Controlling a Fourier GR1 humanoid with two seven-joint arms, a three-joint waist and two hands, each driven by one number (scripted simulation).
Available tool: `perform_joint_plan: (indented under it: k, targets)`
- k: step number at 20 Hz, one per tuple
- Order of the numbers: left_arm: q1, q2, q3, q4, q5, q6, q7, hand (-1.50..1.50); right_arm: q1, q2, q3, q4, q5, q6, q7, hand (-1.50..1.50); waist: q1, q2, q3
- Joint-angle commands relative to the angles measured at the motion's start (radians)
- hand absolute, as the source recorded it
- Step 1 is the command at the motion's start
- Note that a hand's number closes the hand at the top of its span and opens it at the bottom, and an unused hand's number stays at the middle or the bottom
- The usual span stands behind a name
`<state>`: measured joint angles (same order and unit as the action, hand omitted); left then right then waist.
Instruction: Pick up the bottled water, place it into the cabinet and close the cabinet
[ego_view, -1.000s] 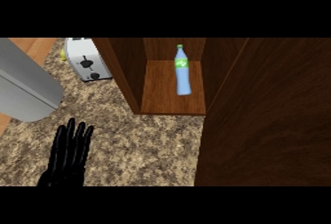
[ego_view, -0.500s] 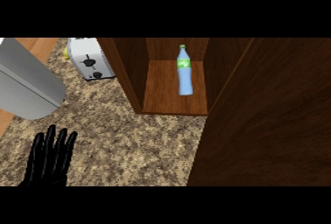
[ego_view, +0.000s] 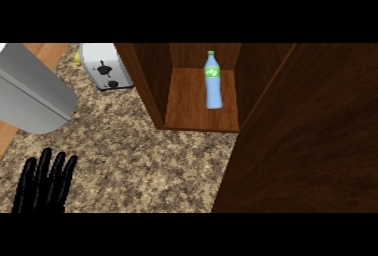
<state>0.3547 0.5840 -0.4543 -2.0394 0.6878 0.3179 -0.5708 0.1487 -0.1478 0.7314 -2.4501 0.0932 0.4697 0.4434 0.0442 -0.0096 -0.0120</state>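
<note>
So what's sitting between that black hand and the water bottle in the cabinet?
In the head view, only bare speckled counter and the cabinet's front edge lie between the left hand and the bottled water.

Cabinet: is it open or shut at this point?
Open. The cabinet shelf shows the bottled water standing inside, and the door is swung out at right.

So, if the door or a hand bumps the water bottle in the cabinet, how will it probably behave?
The water bottle looks tall and narrow and seems to stand upright on the cabinet shelf, so a push near its green cap would likely tip it. Its round body would probably roll if it fell. It looks like smooth plastic, so it may be somewhat slippery.
</note>
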Motion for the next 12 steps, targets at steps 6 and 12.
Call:
perform_joint_plan:
  k: [6,12]
  targets:
    - [0.029,0.028,0.034,0.013,0.018,-0.063,-0.028,-1.5,-0.154,0.139,0.077,0.113,0.057,-0.136,0.054,1.5,0.031,0.01,-0.003]
    - [0.049,0.04,0.046,-0.023,0.031,-0.073,-0.026,-1.5,-0.149,0.139,0.056,0.114,0.032,-0.135,0.067,1.5,0.043,0.01,-0.002]
